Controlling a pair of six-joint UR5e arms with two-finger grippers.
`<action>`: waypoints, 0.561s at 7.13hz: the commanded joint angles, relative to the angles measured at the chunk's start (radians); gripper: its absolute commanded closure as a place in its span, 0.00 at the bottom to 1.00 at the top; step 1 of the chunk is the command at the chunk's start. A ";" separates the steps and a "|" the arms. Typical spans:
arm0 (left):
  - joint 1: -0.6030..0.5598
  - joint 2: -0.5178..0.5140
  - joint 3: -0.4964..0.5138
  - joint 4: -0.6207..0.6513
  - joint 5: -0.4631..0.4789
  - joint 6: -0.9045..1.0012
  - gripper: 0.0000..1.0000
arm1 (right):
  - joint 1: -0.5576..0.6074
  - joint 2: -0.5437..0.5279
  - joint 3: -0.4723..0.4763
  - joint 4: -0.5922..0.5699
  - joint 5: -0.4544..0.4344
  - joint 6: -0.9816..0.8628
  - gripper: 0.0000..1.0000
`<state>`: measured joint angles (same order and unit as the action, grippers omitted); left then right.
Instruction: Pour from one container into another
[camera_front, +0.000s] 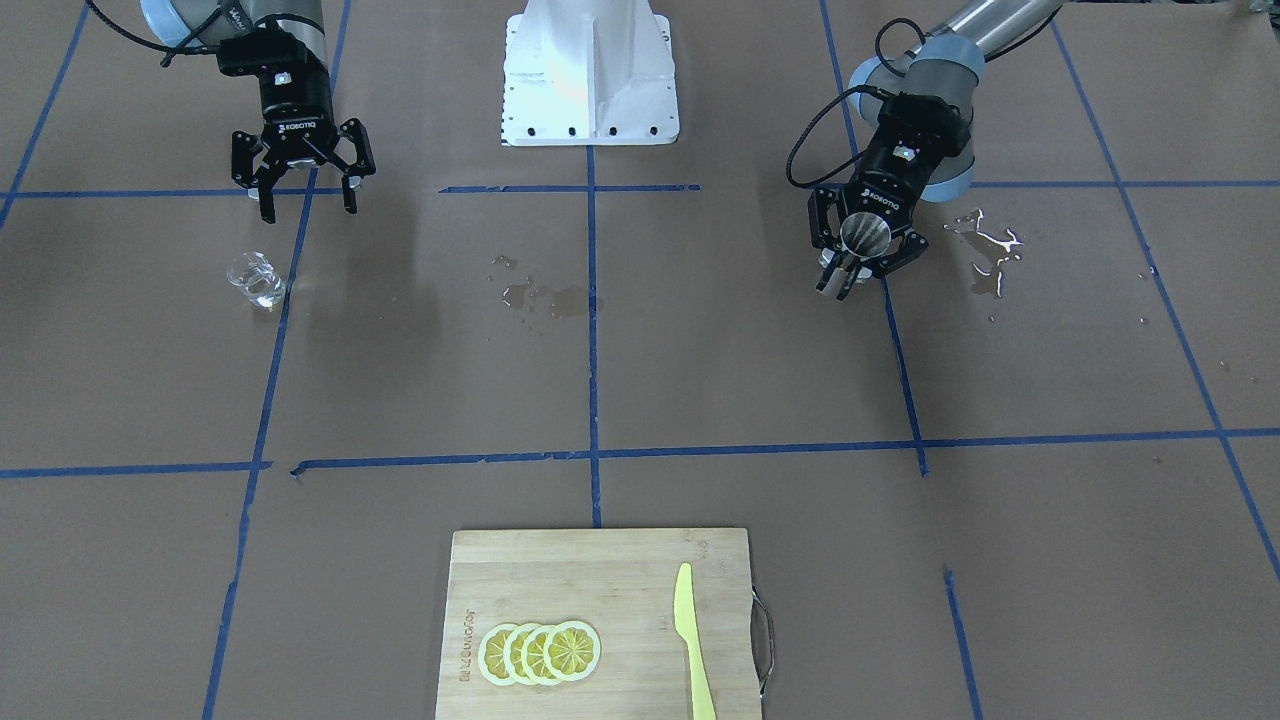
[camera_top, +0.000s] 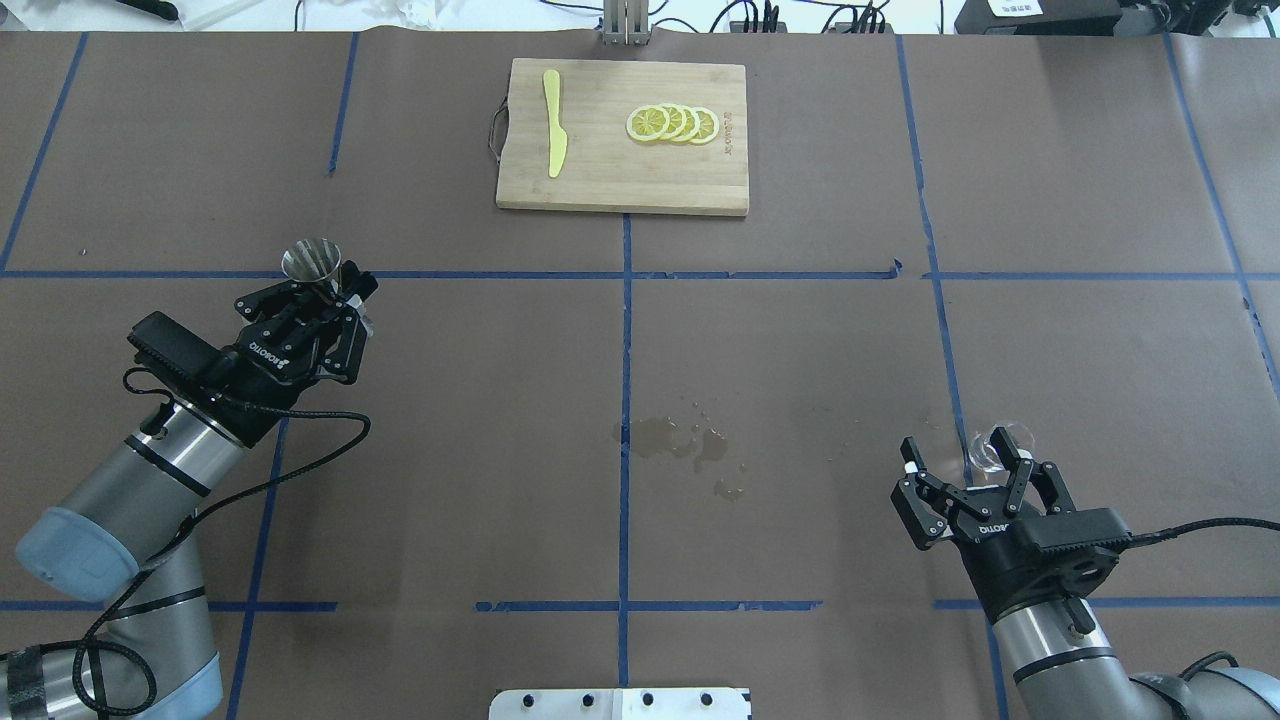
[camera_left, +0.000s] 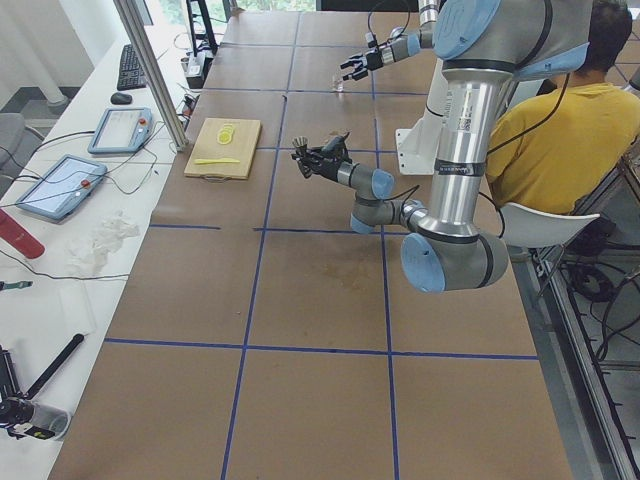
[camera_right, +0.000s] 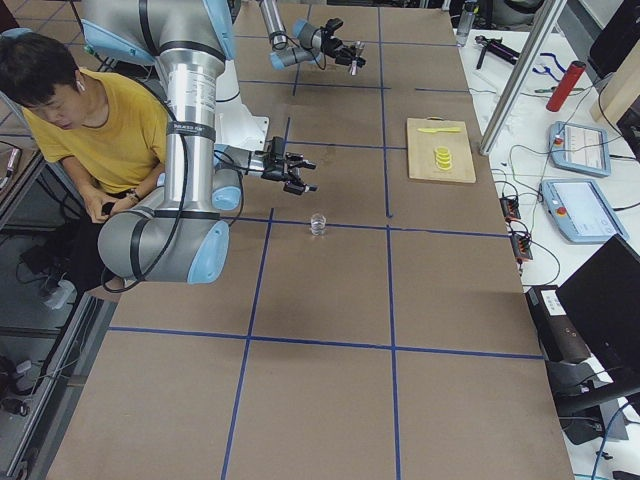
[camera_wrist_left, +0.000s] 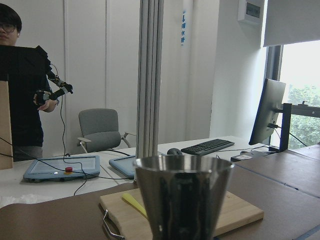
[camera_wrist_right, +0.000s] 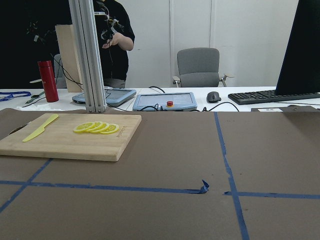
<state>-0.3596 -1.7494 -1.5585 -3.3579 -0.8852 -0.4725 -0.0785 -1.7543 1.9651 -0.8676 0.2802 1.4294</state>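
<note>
The steel jigger (camera_top: 312, 262) is held at its waist by my left gripper (camera_top: 332, 294), which is shut on it and keeps it raised and upright over the table's left half. From the front, the jigger (camera_front: 865, 232) shows its mouth, with the left gripper (camera_front: 855, 270) around it. It stands at the bottom middle of the left wrist view (camera_wrist_left: 182, 195). The clear glass cup (camera_front: 257, 280) stands upright on the table. My right gripper (camera_front: 308, 208) hangs open just behind it, apart from it and empty. Seen from overhead, the cup (camera_top: 998, 446) lies by the right gripper (camera_top: 962, 455). The right wrist view does not show the cup.
A wooden cutting board (camera_top: 620, 185) with lemon slices (camera_top: 672, 123) and a yellow knife (camera_top: 553, 135) lies at the far middle. Spilled liquid wets the paper at the centre (camera_top: 680, 442) and near the left arm (camera_front: 990, 255). A seated person (camera_right: 90, 120) is beside the robot base.
</note>
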 joint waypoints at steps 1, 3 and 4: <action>0.001 -0.004 0.000 0.000 0.000 0.000 1.00 | -0.012 0.002 -0.049 0.001 -0.039 0.011 0.01; 0.001 -0.005 0.000 0.000 0.000 0.000 1.00 | -0.010 0.002 -0.081 0.002 -0.068 0.052 0.01; 0.001 -0.007 0.000 0.000 0.000 0.000 1.00 | -0.010 -0.001 -0.094 0.002 -0.070 0.107 0.01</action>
<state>-0.3590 -1.7550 -1.5585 -3.3579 -0.8851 -0.4724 -0.0890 -1.7527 1.8884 -0.8654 0.2201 1.4823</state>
